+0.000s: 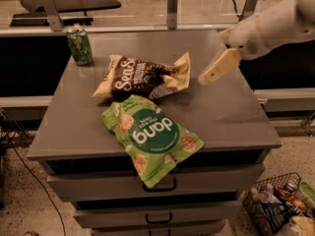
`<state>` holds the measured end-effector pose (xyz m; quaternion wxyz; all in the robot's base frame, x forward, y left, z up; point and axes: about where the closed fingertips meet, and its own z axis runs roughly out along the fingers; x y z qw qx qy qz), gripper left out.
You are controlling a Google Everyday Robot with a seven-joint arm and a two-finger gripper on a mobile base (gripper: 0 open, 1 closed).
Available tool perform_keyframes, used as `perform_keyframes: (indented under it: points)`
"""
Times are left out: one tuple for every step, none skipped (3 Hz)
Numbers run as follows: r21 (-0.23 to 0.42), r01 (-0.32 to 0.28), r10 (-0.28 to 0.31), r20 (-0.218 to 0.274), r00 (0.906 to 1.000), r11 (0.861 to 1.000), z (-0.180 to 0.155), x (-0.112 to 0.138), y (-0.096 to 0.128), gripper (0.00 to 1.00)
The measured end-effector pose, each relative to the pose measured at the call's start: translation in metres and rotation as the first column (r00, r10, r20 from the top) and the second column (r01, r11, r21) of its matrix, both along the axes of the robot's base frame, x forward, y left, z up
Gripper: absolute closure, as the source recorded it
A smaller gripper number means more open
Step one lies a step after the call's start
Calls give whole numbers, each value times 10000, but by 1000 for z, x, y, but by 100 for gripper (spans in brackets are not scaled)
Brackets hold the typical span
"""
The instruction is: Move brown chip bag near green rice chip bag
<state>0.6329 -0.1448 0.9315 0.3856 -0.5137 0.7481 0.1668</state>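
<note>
The brown chip bag [142, 77] lies crinkled on the grey cabinet top [221, 117], white "Sea" lettering up, tan-yellow ends at left and right. The green rice chip bag [150, 136] lies flat just in front of it, its back edge touching or nearly touching the brown bag and its front end hanging over the cabinet's front edge. My gripper [214, 72] hangs above the right part of the cabinet top, to the right of the brown bag and apart from it, holding nothing.
A green soda can [79, 45] stands at the back left corner of the cabinet top. A wire basket [278, 205] with bottles and packets sits on the floor at the lower right. A rail with metal posts runs behind the cabinet.
</note>
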Motion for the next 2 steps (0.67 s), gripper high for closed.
perform_keyframes:
  points:
    - [384,595,-626,858,9943,9975,34,3,-53,0]
    - [427,605,-643,936,9935,9973,38,4,-54,0]
